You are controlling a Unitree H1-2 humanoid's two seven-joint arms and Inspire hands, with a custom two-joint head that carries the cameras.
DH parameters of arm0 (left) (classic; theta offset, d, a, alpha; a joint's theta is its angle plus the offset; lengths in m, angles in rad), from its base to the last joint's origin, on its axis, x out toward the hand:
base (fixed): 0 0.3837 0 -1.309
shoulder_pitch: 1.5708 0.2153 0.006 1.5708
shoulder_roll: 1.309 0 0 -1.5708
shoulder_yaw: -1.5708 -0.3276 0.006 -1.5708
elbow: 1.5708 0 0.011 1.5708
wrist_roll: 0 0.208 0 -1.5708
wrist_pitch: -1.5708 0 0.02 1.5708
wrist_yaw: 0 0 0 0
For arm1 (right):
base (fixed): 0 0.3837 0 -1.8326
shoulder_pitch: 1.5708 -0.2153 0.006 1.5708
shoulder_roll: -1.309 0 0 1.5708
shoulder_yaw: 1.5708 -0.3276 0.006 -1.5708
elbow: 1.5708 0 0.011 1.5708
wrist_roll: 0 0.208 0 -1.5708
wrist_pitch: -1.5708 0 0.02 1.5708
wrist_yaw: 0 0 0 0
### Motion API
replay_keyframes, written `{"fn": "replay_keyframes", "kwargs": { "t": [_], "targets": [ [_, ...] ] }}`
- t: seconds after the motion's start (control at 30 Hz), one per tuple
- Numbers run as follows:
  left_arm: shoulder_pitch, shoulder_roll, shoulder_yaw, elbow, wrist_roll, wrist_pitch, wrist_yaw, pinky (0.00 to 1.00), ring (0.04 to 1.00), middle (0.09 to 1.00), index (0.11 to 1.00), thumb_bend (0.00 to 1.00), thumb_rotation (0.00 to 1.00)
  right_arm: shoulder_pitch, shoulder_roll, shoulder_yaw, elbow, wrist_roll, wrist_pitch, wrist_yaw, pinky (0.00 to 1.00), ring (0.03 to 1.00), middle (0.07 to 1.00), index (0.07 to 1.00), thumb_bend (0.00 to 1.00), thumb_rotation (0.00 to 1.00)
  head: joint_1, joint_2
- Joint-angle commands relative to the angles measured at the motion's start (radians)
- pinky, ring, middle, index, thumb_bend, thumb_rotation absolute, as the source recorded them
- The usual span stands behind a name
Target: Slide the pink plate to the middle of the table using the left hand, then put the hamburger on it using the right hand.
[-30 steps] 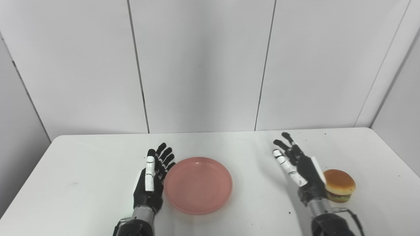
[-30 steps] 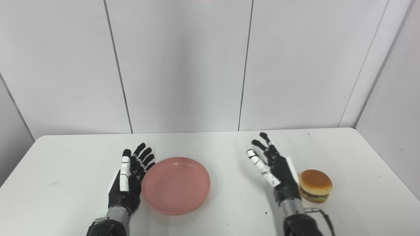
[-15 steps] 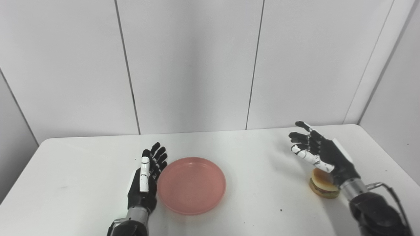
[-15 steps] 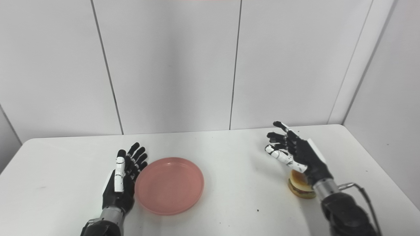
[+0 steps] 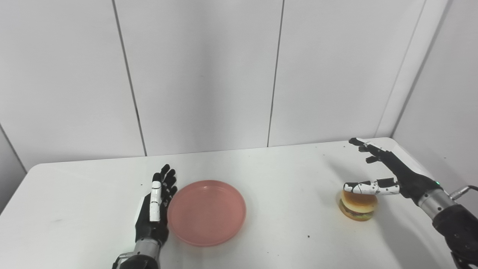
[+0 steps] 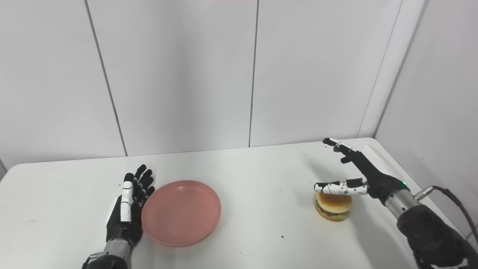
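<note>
Since half a second ago, your right hand has swung out to the right of the round toy hamburger with a tan bun and now hovers above it, spread wide: its white-tipped thumb lies across the top of the bun, whether touching or just over it you cannot tell, while its black fingers reach toward the back corner of the table. It holds nothing. Note that both views have also shifted, so the camera has turned; the hamburger sits on the white tabletop near the right edge, as before, well apart from the plate.

Your left hand is held upright and open, fingers straight and pointing away from you, its inner edge against the left rim of the round, shallow pink plastic plate. It grips nothing. That plate lies left of the table's centre, upright and bare. Behind the table stands a wall of plain white panels with dark vertical seams.
</note>
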Motion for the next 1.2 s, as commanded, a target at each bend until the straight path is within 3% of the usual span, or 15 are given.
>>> {"fn": "replay_keyframes", "kwargs": {
  "t": [0.0,0.17,0.5,0.67,0.93,1.0,1.13,1.17],
  "targets": [
    [0.03,0.018,0.0,0.014,0.001,0.007,-0.013,1.0,1.0,0.981,0.97,0.62,1.0,-0.018,-0.045,0.01,-0.042,-0.054,0.055,0.016,0.81,0.911,0.926,0.888,0.87,0.41,-0.015,0.0],
    [0.025,0.034,0.004,0.028,-0.007,-0.013,-0.031,1.0,1.0,0.983,0.968,0.63,1.0,-0.027,-0.075,0.054,-0.045,-0.119,0.115,0.074,0.86,0.941,0.93,0.888,0.92,0.38,-0.036,0.002],
    [0.038,0.032,0.007,-0.004,-0.002,-0.007,-0.03,1.0,1.0,0.981,0.94,0.64,1.0,-0.078,-0.061,0.113,0.114,-0.117,0.036,0.082,0.82,0.922,0.923,0.883,0.99,0.39,-0.041,0.015],
    [0.047,0.029,0.006,-0.023,-0.007,0.003,-0.032,1.0,1.0,0.988,0.941,0.63,1.0,-0.095,-0.065,0.152,0.191,-0.146,-0.016,0.074,0.78,0.905,0.916,0.889,1.0,0.46,-0.042,0.019],
    [0.054,0.025,0.006,-0.029,-0.014,0.005,-0.036,1.0,1.0,0.992,0.956,0.64,1.0,-0.125,-0.011,0.161,0.287,-0.169,-0.042,-0.002,0.79,0.881,0.903,0.853,0.96,0.35,-0.036,0.024],
    [0.054,0.024,0.008,-0.028,-0.018,0.007,-0.039,1.0,1.0,0.996,0.963,0.64,1.0,-0.13,0.004,0.158,0.315,-0.173,-0.071,-0.042,0.77,0.823,0.858,0.83,0.92,0.31,-0.033,0.025],
    [0.054,0.021,0.007,-0.027,-0.008,0.008,-0.033,1.0,1.0,0.992,0.964,0.65,1.0,-0.135,0.022,0.149,0.356,-0.173,-0.129,-0.104,0.56,0.613,0.701,0.742,0.82,0.13,-0.03,0.025],
    [0.053,0.02,0.007,-0.026,-0.008,0.009,-0.032,1.0,1.0,0.993,0.962,0.64,1.0,-0.136,0.025,0.146,0.366,-0.176,-0.146,-0.123,0.52,0.559,0.578,0.686,0.67,0.05,-0.03,0.025]
  ]
}}
